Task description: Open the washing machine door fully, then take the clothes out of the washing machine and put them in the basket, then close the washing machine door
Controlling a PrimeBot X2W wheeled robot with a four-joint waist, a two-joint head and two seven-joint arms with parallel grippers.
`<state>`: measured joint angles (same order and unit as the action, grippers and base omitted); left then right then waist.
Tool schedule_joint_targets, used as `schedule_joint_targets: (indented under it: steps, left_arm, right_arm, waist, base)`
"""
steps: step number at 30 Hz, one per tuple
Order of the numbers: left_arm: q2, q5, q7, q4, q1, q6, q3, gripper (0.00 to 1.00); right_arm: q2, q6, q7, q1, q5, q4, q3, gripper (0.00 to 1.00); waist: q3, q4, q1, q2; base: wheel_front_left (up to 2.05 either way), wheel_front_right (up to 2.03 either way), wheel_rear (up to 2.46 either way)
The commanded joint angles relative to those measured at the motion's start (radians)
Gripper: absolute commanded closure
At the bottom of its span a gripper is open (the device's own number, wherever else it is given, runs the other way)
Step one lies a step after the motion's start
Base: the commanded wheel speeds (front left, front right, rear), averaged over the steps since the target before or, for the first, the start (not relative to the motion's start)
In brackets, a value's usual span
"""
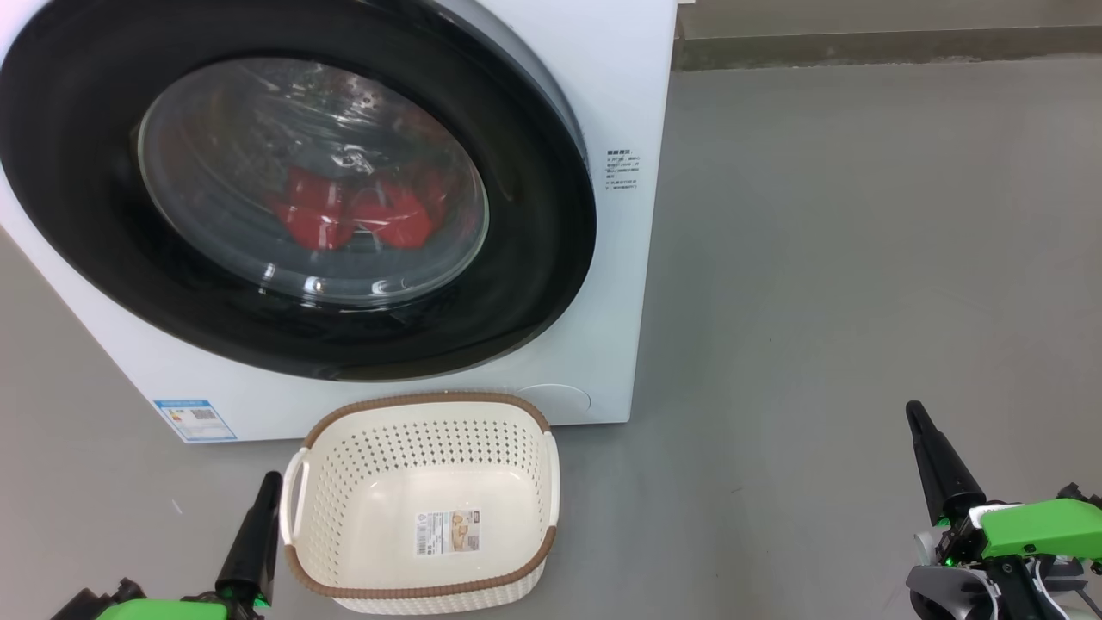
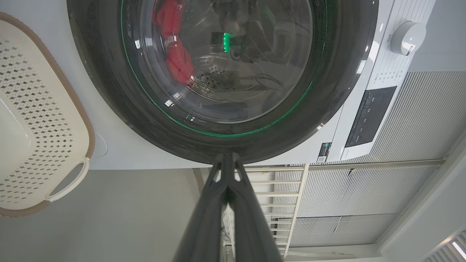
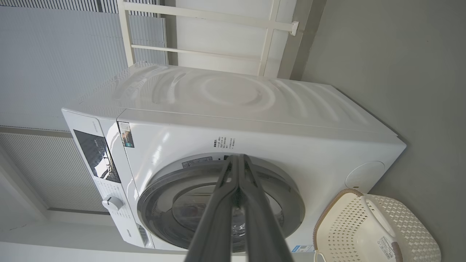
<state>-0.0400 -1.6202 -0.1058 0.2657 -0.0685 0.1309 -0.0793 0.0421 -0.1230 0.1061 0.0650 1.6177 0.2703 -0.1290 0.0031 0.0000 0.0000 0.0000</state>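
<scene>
1. The washing machine (image 1: 624,77) stands on the grey floor (image 1: 844,258). A small blue label (image 1: 195,420) sits at the lower left corner of its front.
2. The washing machine door (image 1: 551,258) stands slightly ajar, its right edge away from the machine front. Its black rim surrounds the clear glass window.
3. The clothes (image 1: 353,215) are inside the drum. They show as red fabric through the glass, low in the window.
4. The basket (image 1: 422,399) rests on the floor just in front of the machine, below the door. A sticker (image 1: 448,531) is visible on its inner base.
5. The left pincer (image 1: 274,479) is clenched, with both fingers pressed together and nothing between them. It hangs just beside the left handle of the basket, clear of the door.
6. The right pincer (image 1: 913,408) is likewise clenched on nothing. It hangs over the bare floor, well apart from the basket and to the right of the machine.
7. In the left wrist view, a white dial (image 2: 407,36) and a dark control panel (image 2: 369,116) show on the machine front beside the door.
</scene>
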Motion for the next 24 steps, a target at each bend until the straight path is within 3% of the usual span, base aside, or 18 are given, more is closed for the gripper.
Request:
schedule_joint_targets:
  steps: [1, 2, 3, 13, 17, 24]
  left_arm:
    - [-0.011, 0.012, -0.008, -0.021, -0.040, 0.000, -0.035, 1.00]
    - [-0.011, 0.012, -0.008, -0.021, -0.040, 0.000, -0.035, 1.00]
    - [0.000, 0.000, 0.000, 0.000, 0.000, 0.000, 0.000, 0.00]
    - [0.005, 0.013, 0.021, 0.016, 0.024, 0.000, 0.013, 0.00]
    - [0.001, 0.028, 0.033, 0.004, 0.028, 0.000, 0.019, 0.00]
    - [-0.009, 0.109, 0.050, -0.008, 0.032, 0.000, 0.025, 0.00]
  right_arm:
    - [0.009, -0.008, 0.007, 0.043, -0.009, -0.026, 0.015, 1.00]
    - [0.009, -0.008, 0.007, 0.043, -0.009, -0.026, 0.015, 1.00]
    - [0.000, 0.000, 0.000, 0.000, 0.000, 0.000, 0.000, 0.00]
    - [-0.012, 0.000, -0.021, -0.024, -0.014, 0.021, 0.019, 0.00]
    - [-0.011, -0.001, -0.033, -0.030, -0.036, 0.015, 0.023, 0.00]
    - [-0.008, -0.001, -0.050, -0.034, -0.104, 0.006, 0.032, 0.00]
  waist:
    - [0.000, 0.000, 0.0000, 0.0000]
    - [0.000, 0.000, 0.0000, 0.0000]
    - [0.000, 0.000, 0.0000, 0.0000]
    - [-0.001, 0.001, 0.0022, 0.0000]
    - [0.000, 0.002, 0.0002, 0.0000]
    - [0.002, 0.002, 0.0000, 0.0000]
  base:
    - [0.00, 0.00, 0.00]
    - [0.00, 0.00, 0.00]
    - [0.00, 0.00, 0.00]
    - [0.00, 0.00, 0.00]
    - [0.00, 0.00, 0.00]
    - [0.00, 0.00, 0.00]
